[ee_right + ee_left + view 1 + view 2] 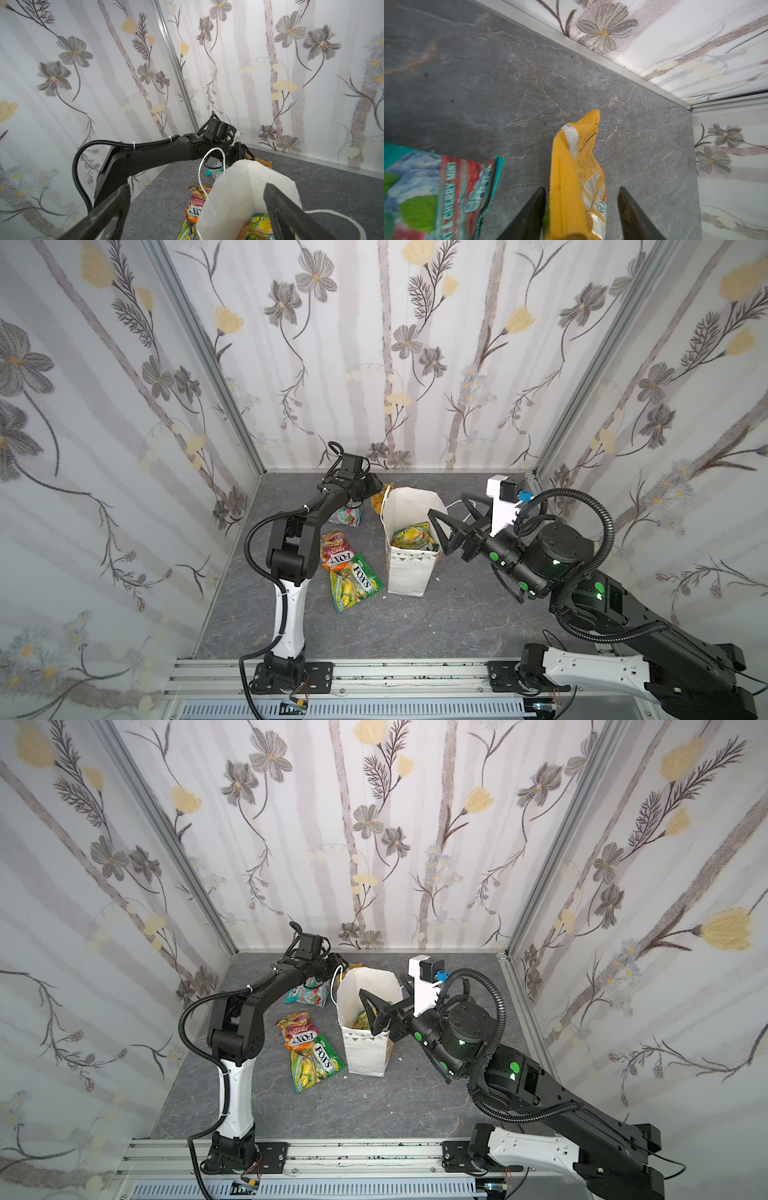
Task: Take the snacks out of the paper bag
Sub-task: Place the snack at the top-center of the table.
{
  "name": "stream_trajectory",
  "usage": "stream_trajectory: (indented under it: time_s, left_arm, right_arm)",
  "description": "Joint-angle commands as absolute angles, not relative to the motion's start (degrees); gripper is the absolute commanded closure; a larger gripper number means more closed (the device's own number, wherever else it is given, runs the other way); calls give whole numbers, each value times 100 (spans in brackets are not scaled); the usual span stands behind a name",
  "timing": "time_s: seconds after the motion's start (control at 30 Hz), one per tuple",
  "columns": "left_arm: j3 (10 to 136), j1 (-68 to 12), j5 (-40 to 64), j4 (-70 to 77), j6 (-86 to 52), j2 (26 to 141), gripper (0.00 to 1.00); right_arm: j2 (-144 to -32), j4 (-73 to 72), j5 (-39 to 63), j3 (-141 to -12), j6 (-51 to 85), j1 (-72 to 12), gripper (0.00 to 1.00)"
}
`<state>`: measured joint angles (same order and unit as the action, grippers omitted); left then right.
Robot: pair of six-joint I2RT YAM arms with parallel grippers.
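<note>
We are setting down the crinkly yellow-orange chip bag (571,166) just beside the tall white paper gift bag (409,572), with the left gripper (581,188) parted around it. Next, we judge, the wide-open right gripper (446,503) is needing to dip inside for the green-yellow candy packet (413,537).

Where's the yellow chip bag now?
The yellow chip bag is between the left pincer's parted jaws in the left wrist view; in a top view it is behind the paper bag's far left corner, beside the teal mint bag.

Crinkly red-orange candy packet (337,551): "FOX'S", "FRUITS". Crinkly green-yellow candy packet (355,583): "FOX'S". Teal-pink foil bag (436,195): "CHERRY MINT".
</note>
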<state>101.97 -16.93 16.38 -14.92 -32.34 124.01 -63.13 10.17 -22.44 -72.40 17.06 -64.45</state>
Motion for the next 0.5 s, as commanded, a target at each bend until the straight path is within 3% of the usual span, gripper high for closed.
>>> stream_trajectory:
  time_s: [0.0,0.13,0.47]
  left_arm:
    - [10287,-1687,1037,-1833,-3062,12111,29]
    - [10440,-1669,759,-2186,-2856,11907,20]
    - [10362,-1656,845,-2309,-2620,10959,18]
  right_arm:
    - [-6319,924,-2273,-7240,1767,-6451,0]
    - [-6337,907,-2237,-7251,1783,-6451,0]
    - [-6372,872,-2248,-7249,1802,-6450,0]
